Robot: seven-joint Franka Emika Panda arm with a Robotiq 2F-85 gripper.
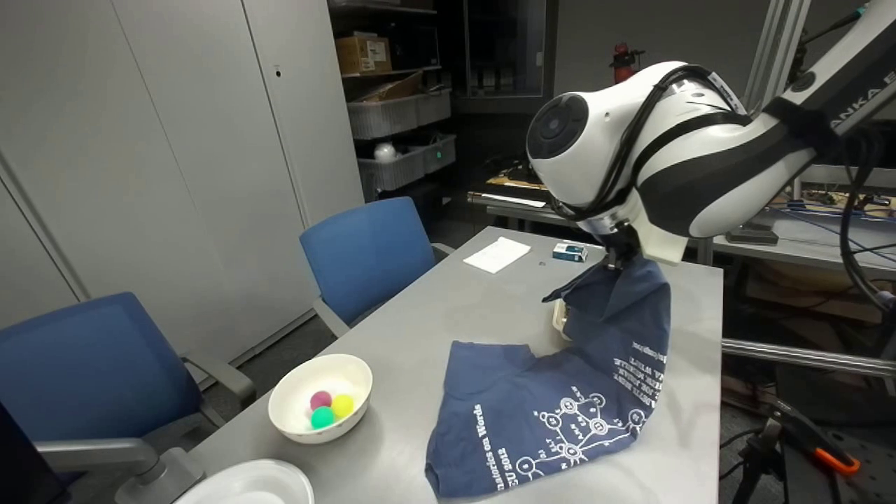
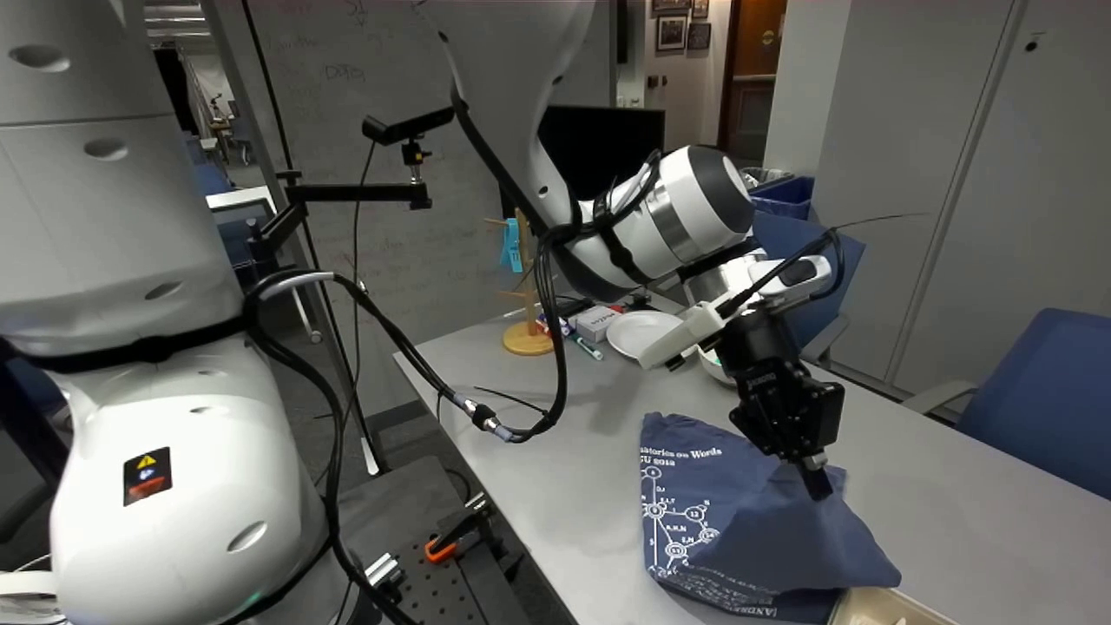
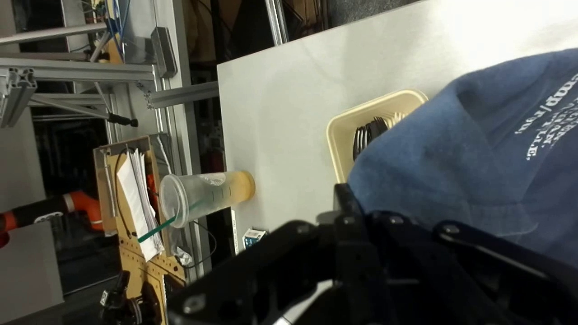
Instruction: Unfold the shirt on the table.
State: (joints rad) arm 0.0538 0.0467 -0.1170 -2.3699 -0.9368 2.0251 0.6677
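Note:
The dark navy shirt [image 1: 525, 413] with white lettering lies partly folded on the light grey table [image 1: 399, 329]. One end of it is lifted and hangs from my gripper [image 1: 614, 263]; the rest lies on the table top. An exterior view shows the shirt [image 2: 738, 529] with my gripper [image 2: 816, 486] over its raised part. In the wrist view my gripper [image 3: 354, 198] has its fingers together, with the shirt [image 3: 433, 158] hanging from them to the right. The exact pinched edge is hidden by the fingers. The table [image 3: 275, 113] also shows there.
A cream tray [image 3: 333, 144] of forks stands under the shirt's raised part, partly covered. A white bowl [image 1: 290, 392] with small balls and a white plate [image 1: 259, 483] stand near the table's edge. A paper [image 1: 497, 254], small box [image 1: 570, 252] and plastic cup [image 3: 207, 194] are farther off.

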